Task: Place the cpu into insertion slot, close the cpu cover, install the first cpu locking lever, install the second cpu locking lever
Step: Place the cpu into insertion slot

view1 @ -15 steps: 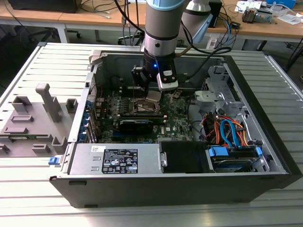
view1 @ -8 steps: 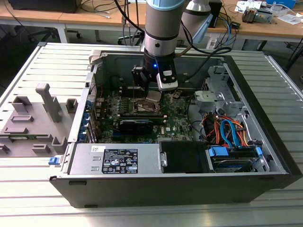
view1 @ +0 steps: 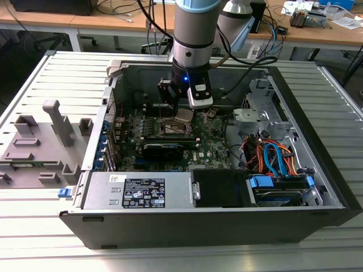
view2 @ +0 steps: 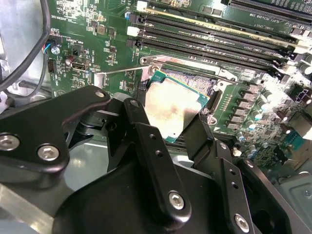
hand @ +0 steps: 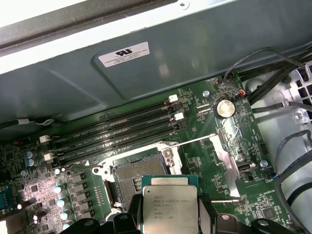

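Case label (hand: pixel 124 54) — print unreadable.

Silvery-grey cpu (view2: pixel 171 108), green circuit board (view2: pixel 90 29)

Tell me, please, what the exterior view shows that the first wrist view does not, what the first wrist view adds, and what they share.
Exterior view: the whole open computer case, the arm reaching into it, the power supply, and a grey fixture on the exterior view's left.
First wrist view: the insertion slot, open with its dark centre bare, the long memory slots and a round coin battery.
Both views: the cpu, gripped by the end effector above the green motherboard, close to the slot.
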You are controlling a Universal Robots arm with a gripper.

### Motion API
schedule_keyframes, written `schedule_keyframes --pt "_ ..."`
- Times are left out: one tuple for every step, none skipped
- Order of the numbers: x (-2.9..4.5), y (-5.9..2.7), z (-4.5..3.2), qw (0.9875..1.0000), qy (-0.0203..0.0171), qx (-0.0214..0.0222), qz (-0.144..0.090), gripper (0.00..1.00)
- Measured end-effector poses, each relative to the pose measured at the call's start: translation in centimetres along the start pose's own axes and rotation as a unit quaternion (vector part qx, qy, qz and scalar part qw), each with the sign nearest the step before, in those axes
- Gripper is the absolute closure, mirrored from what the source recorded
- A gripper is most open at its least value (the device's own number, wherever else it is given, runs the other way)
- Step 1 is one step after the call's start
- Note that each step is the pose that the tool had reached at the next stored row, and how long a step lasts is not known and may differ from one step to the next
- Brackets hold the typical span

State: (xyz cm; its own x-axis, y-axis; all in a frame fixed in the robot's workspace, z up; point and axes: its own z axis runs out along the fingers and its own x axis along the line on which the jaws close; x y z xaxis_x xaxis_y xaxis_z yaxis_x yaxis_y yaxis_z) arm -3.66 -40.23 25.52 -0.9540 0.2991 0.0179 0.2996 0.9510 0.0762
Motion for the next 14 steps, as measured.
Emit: schedule_keyframes --pt "0.00 0.00 0.00 1.0000 0.0000 0.0000 0.000 0.45" --pt "0.00 0.00 0.00 1.0000 -0.0001 0.0000 0.001 0.45" --pt "0.00 0.00 0.00 1.0000 -0.0001 0.0000 0.001 0.45" --pt "0.00 0.00 0.00 1.0000 -0.0001 0.0000 0.001 0.45" --pt "0.00 0.00 0.00 1.0000 -0.0002 0.0000 0.002 0.45" --pt "0.00 0.00 0.00 1.0000 -0.0002 0.0000 0.002 0.45" --pt "0.00 0.00 0.00 1.0000 -0.0002 -0.0001 0.003 0.45" --pt "0.00 0.00 0.00 1.0000 -0.0003 0.0000 0.003 0.45" --pt "0.00 0.00 0.00 1.0000 -0.0003 -0.0001 0.004 0.45" --pt "0.00 0.00 0.00 1.0000 -0.0003 -0.0001 0.004 0.45" --pt "0.00 0.00 0.01 1.0000 -0.0004 -0.0001 0.004 0.45" --pt "0.00 0.00 0.01 1.0000 -0.0004 -0.0001 0.005 0.45" --pt "0.00 0.00 0.01 1.0000 -0.0004 -0.0001 0.005 0.45" --pt "0.00 0.00 0.01 1.0000 -0.0004 -0.0001 0.005 0.45"
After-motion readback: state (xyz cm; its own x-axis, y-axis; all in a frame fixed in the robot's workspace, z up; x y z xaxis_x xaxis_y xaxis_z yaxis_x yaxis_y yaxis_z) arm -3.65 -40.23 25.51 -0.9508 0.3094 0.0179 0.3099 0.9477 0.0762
